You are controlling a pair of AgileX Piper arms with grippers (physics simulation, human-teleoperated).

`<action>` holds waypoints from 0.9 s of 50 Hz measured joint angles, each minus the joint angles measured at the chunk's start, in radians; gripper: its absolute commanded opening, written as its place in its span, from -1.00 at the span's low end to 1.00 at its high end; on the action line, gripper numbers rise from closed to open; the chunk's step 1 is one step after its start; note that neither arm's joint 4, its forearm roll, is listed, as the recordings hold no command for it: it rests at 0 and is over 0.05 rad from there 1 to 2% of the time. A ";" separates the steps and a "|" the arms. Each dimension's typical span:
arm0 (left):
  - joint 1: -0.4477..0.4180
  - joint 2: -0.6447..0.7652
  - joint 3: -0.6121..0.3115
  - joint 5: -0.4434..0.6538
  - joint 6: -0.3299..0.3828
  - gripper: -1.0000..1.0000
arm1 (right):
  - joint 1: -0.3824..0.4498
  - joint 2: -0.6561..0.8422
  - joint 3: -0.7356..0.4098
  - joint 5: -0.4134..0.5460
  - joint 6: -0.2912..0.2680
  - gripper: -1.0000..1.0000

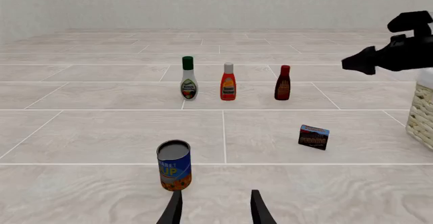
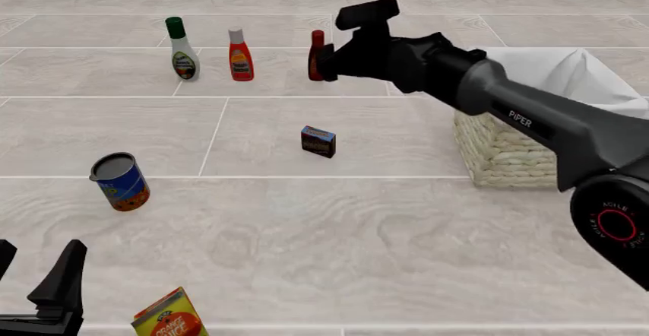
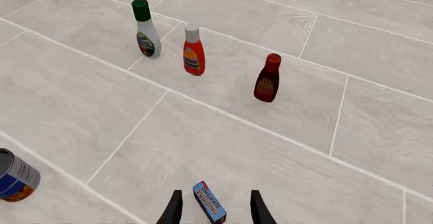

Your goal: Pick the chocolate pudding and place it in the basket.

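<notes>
Nearest, the idle left gripper (image 2: 41,294) is seen spread and empty. Mid-table, the chocolate pudding (image 2: 318,141) stands framed below the right gripper's (image 3: 215,208) parted fingers. Descent and closing are judged next, then carriage to the basket (image 2: 507,153).

Open floor surrounds the pudding (image 2: 318,141); bottles (image 2: 240,55) stand well behind, basket (image 2: 507,153) to its right.

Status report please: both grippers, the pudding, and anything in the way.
Right gripper open, above the chocolate pudding, fingers straddling it in the wrist view. Left gripper open, idle by the can. Pudding upright on the table, outside the basket. Nothing between them.
</notes>
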 measured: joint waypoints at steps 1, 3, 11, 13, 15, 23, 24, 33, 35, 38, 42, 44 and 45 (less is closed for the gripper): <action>0.000 0.000 0.000 0.000 0.000 1.00 | 0.001 0.005 -0.012 0.012 -0.003 1.00; 0.000 0.000 0.000 0.000 0.000 1.00 | 0.001 0.014 -0.038 0.035 -0.008 1.00; 0.000 0.000 0.000 0.000 0.000 1.00 | 0.006 0.051 -0.123 0.114 -0.022 1.00; 0.000 0.000 0.000 0.000 0.000 1.00 | 0.007 0.059 -0.139 0.128 -0.025 1.00; 0.000 0.000 0.000 0.000 0.000 1.00 | 0.007 0.068 -0.155 0.142 -0.025 1.00; 0.000 0.000 0.000 0.000 0.000 1.00 | 0.007 0.107 -0.215 0.194 -0.023 1.00; 0.000 0.000 0.000 0.000 0.000 1.00 | 0.007 0.112 -0.222 0.200 -0.022 1.00; 0.000 0.000 0.000 0.000 0.000 1.00 | 0.009 0.158 -0.290 0.252 -0.004 1.00; 0.000 0.000 0.000 0.000 0.000 1.00 | 0.008 0.168 -0.305 0.263 -0.001 1.00; 0.000 0.000 0.000 0.000 0.000 1.00 | 0.008 0.183 -0.326 0.277 0.003 1.00; 0.000 0.000 0.000 0.000 0.000 1.00 | 0.009 0.203 -0.356 0.299 0.008 1.00; 0.000 0.000 0.000 0.000 0.000 1.00 | 0.009 0.215 -0.374 0.311 0.010 1.00; 0.000 0.000 0.000 0.000 0.000 1.00 | 0.009 0.221 -0.383 0.317 0.011 1.00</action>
